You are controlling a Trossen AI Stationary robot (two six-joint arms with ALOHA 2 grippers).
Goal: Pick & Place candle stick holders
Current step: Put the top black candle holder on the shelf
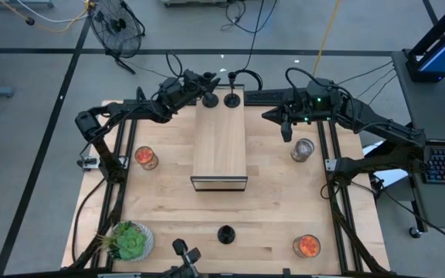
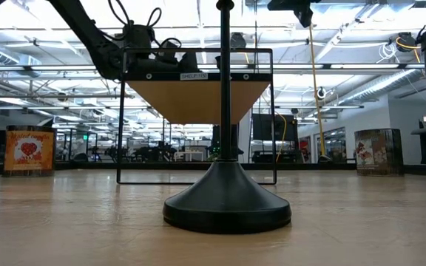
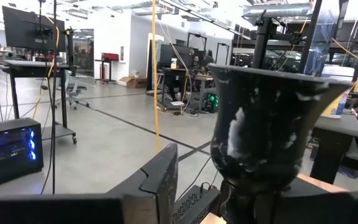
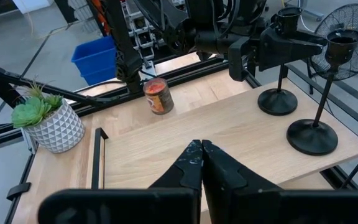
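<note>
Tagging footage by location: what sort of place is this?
Likely a robotics lab in an open industrial hall: a test table fitted with arms, desks with monitors and computers on bare concrete floor, cables trailing, exposed ceiling lights.

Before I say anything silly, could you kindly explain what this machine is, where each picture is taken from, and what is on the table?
It is a robot with two dark arms at a wooden table, each ending in a two-fingered hand. One picture looks straight down, one looks level from the tabletop, and one comes from each wrist.

A raised wooden shelf stands mid-table. Two black candle holders are at its far end: the left hand is around the stem of one; the other stands free. A third holder is on the table near the front. There are also glass jars and a potted plant. The right hand is shut and empty.
</note>
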